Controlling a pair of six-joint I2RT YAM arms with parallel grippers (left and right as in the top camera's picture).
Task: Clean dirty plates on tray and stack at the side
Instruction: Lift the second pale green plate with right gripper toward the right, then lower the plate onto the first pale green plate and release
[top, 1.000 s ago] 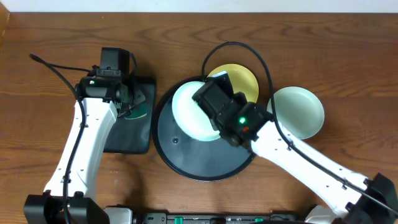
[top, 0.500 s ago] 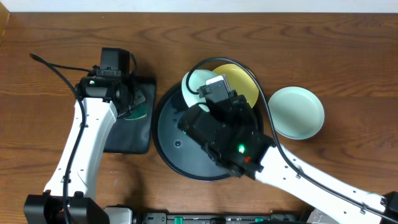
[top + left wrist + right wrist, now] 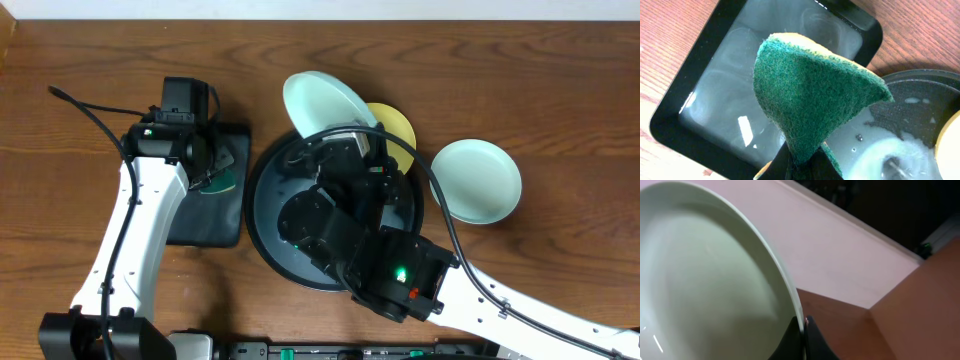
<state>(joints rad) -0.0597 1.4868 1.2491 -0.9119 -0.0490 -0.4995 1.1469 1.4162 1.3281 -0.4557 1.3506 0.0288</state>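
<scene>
Right pincer [image 3: 802,330], clamped on the rim of the mint-blue plate [image 3: 320,100], had lifted it off the round black tray [image 3: 268,235] now below, plate tilted up beyond its tips; left pincer [image 3: 800,167] gripped a green scouring sponge [image 3: 810,90], so scrubbing looked next, stacking not begun.

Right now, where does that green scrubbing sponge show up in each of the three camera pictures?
Overhead: the green sponge is left of centre, over the rectangular black tray.
Left wrist: it fills the middle of the picture.
Right wrist: not in it; a mint plate fills the left.
Shared landmark: the rectangular black tray, in overhead and left wrist.
</scene>
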